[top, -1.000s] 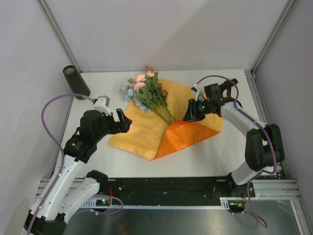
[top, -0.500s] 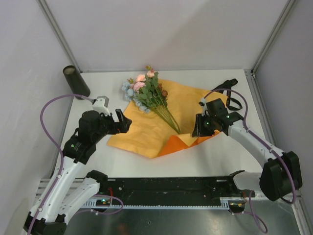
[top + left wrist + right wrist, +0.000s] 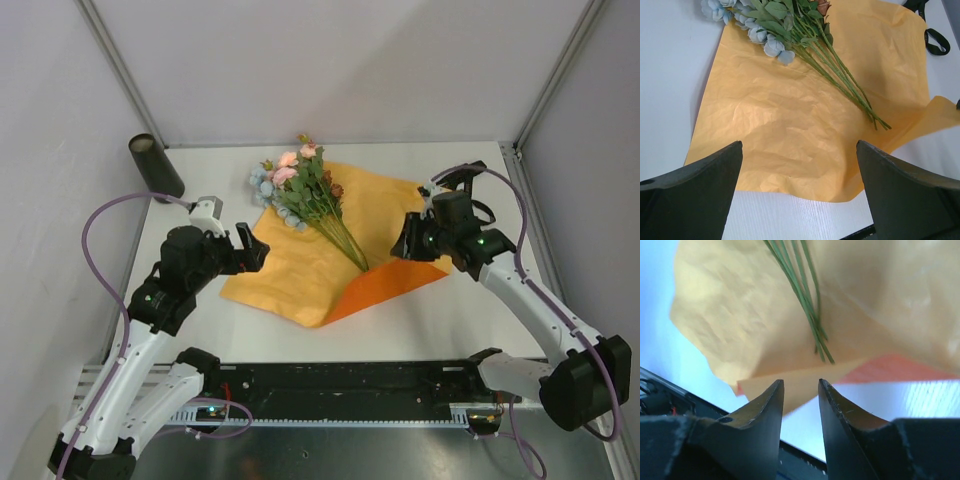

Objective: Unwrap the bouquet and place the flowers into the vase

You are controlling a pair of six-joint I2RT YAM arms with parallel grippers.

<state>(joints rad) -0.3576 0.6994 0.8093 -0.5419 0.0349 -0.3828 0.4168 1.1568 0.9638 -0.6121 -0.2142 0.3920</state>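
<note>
- Two sets of jaws, two stories. The right gripper has its fingers just slightly apart with nothing pinched between them. The paper's folded corner sits just past the tips.
- A second ago that gripper was low over the middle of the orange paper, right by the stem ends, with a big flap turned up. It's since swung out to the sheet's right edge, and a big flap is still turned up at the near right.
- Still, I'd call the unwrapping pretty much done. The flowers lie loose on the open sheet, blooms toward the far left and bare stem ends toward the near right. Grabbing the stems looks like the next job.
- The left gripper hasn't budged: jaws wide apart, empty, hovering at the paper's left edge.
- The vase is off in the far-left corner, well apart from the flowers, with no stems in it yet.
- Watch-outs: the black ribbon lies by the sheet's far-right edge near the right arm, and that folded corner sits close to the stem ends, so it could get pinched along with them.
</note>
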